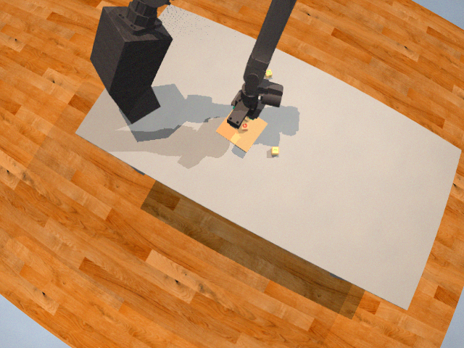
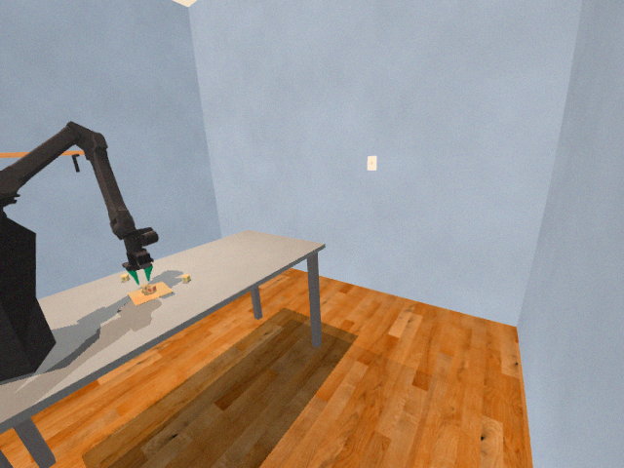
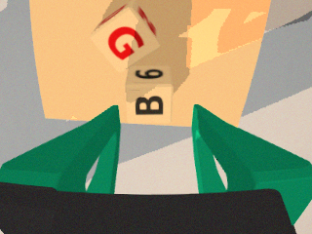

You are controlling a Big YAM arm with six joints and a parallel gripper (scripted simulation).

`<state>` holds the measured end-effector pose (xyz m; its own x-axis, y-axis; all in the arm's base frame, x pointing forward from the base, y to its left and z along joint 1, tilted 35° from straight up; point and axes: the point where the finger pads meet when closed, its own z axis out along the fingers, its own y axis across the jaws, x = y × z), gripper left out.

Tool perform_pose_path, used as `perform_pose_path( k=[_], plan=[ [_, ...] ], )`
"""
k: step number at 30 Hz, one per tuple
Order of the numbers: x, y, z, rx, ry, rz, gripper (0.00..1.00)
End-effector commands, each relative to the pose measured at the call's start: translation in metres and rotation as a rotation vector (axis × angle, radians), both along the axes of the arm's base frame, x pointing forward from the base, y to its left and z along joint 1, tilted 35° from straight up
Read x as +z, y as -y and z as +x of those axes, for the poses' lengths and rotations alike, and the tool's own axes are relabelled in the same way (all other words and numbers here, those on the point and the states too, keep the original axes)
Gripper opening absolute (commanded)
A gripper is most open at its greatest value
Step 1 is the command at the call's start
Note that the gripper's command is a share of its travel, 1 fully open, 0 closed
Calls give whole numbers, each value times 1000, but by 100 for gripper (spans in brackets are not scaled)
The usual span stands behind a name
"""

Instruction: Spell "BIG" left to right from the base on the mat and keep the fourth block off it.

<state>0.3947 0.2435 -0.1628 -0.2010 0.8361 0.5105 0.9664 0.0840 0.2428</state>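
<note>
The orange mat (image 1: 247,142) (image 2: 139,298) (image 3: 63,73) lies on the table. The B block (image 3: 149,113) sits near one mat edge, B on its larger visible face and a 6 on the adjoining face. The G block (image 1: 244,127) (image 3: 106,41) is beside it, turned at an angle; whether they touch is unclear. My gripper (image 2: 143,283) (image 3: 156,115) is open, its green fingers apart around and just above the B block, holding nothing. Two yellowish blocks lie off the mat: one block (image 1: 268,72) (image 2: 125,277) and another block (image 1: 275,151) (image 2: 186,278). Their letters are too small to read.
The grey table (image 1: 337,187) (image 2: 252,247) carries everything. The dark robot pedestal (image 1: 123,67) (image 2: 18,302) stands at one end. The arm hangs over part of the mat in the top view.
</note>
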Motion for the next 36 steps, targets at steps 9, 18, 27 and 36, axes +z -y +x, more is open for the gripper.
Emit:
perform_pose_path(
  k=[9, 18, 27, 36],
  plan=[
    [18, 12, 4, -12, 16, 3, 39],
    [21, 10, 7, -9, 24, 7, 39],
    [22, 15, 4, -11, 18, 4, 39],
    [40, 27, 1, -10, 20, 5, 39]
  ],
)
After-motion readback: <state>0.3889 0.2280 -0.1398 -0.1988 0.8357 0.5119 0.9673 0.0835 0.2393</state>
